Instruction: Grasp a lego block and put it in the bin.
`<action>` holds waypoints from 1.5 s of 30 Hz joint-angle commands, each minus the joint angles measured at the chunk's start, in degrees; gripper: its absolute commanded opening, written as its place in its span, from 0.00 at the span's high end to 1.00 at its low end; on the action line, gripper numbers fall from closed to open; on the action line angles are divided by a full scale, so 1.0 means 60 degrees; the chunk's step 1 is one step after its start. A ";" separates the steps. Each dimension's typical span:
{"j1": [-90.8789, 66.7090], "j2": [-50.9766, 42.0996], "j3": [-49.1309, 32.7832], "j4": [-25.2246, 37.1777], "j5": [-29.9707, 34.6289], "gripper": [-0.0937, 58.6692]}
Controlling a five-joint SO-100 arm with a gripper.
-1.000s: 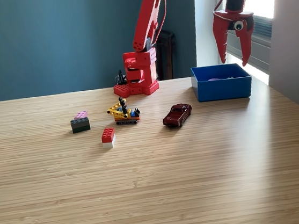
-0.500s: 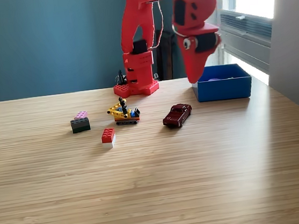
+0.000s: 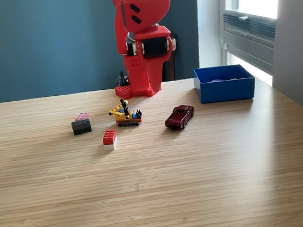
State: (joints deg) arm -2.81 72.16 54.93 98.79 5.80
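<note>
While your arm (image 3: 141, 16) stands folded upright at top centre, its hand (image 3: 151, 83) points down near the base; you cannot tell whether it is open or closed. The red block (image 3: 109, 138) lies left of centre on the table (image 3: 203, 184), well apart from the hand. The bin (image 3: 224, 83) sits at the right.
</note>
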 commanded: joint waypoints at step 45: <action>-0.4058 0.3618 0.5742 -0.2974 -0.5376 0.41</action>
State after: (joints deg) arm -26.89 86.04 89.38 81.39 -24.70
